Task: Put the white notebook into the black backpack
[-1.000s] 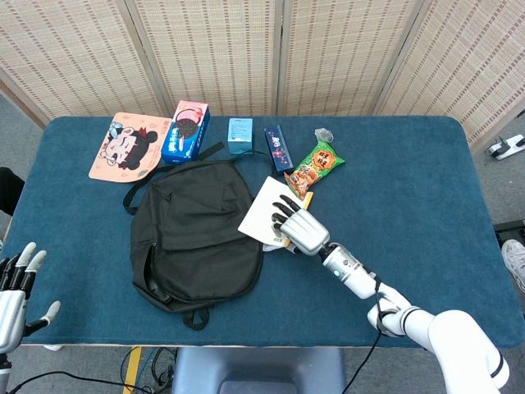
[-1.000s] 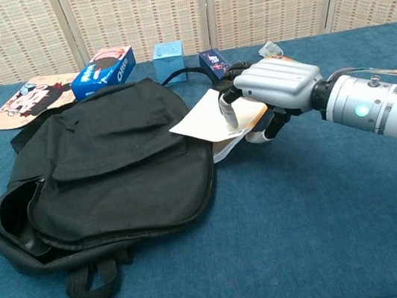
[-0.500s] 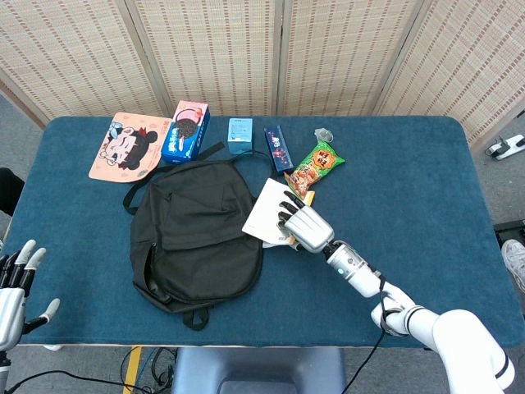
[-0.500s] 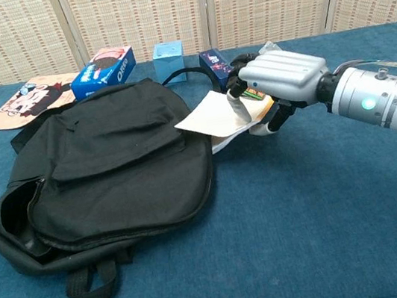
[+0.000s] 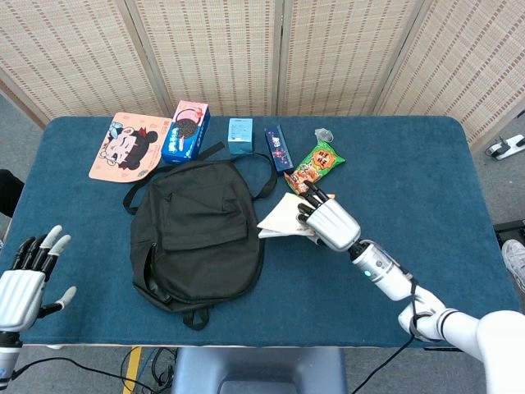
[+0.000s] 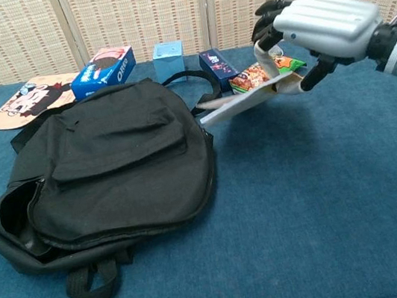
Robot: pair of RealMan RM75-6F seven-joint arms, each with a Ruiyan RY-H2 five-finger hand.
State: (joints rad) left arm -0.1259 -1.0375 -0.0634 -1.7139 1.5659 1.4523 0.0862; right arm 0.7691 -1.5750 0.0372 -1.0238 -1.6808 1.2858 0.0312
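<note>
The white notebook (image 5: 280,217) (image 6: 240,102) hangs in the air just right of the black backpack (image 5: 193,231) (image 6: 103,168), held nearly flat. My right hand (image 5: 330,223) (image 6: 318,20) grips its right end, fingers curled over the top. The backpack lies flat on the blue table, its opening gaping at the lower left in the chest view. My left hand (image 5: 26,275) hovers open off the table's front left corner, seen only in the head view.
Along the far edge lie a cartoon pouch (image 5: 127,146), an Oreo box (image 5: 186,131), a light blue box (image 5: 240,135), a dark blue box (image 5: 278,148) and an orange-green snack bag (image 5: 316,164). A small clear wrapper (image 5: 323,134) sits behind the bag.
My right hand has lifted the notebook off the backpack's edge and carried it up and to the right. The left hand has risen a little.
</note>
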